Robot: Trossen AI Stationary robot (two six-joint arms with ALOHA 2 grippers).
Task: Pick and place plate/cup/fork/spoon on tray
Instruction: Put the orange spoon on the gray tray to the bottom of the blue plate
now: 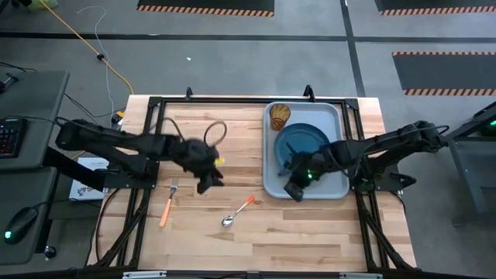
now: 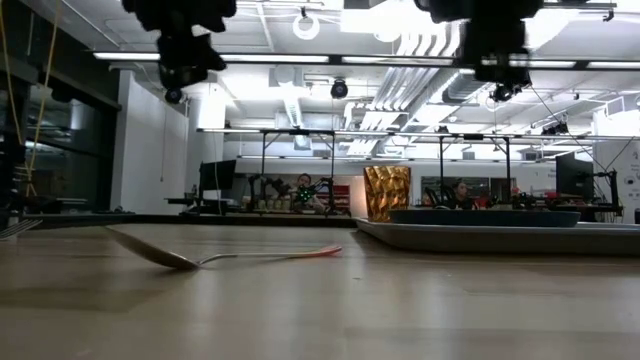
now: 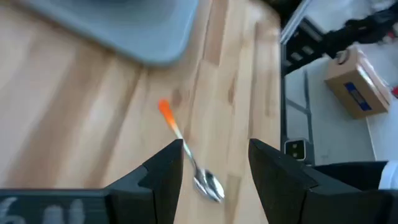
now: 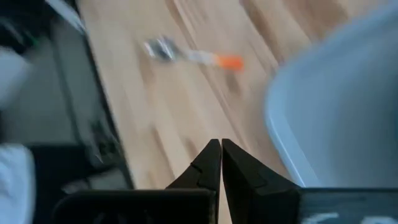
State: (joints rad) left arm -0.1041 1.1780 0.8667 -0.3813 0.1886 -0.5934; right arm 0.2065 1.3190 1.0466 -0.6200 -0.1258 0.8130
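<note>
The light blue-grey tray (image 1: 335, 186) lies at the table's right. On it sit the dark blue plate (image 1: 301, 143) and, in its far left corner, the upright amber cup (image 1: 279, 116). The spoon (image 1: 238, 211) lies flat on the wood left of the tray, bowl toward the near edge. Farther left lies the orange-handled fork (image 1: 169, 203). My left gripper (image 1: 208, 182) hangs open above the table between fork and spoon; in its wrist view the spoon (image 3: 186, 152) shows past its fingers. My right gripper (image 1: 294, 190) is shut, above the tray's near left corner.
A dark cable (image 1: 213, 132) loops up from my left arm above the table. Black frame rails (image 1: 155, 105) run along the table's edges. Bare wood stretches along the near edge. A cardboard box (image 3: 357, 84) sits on the floor off the table.
</note>
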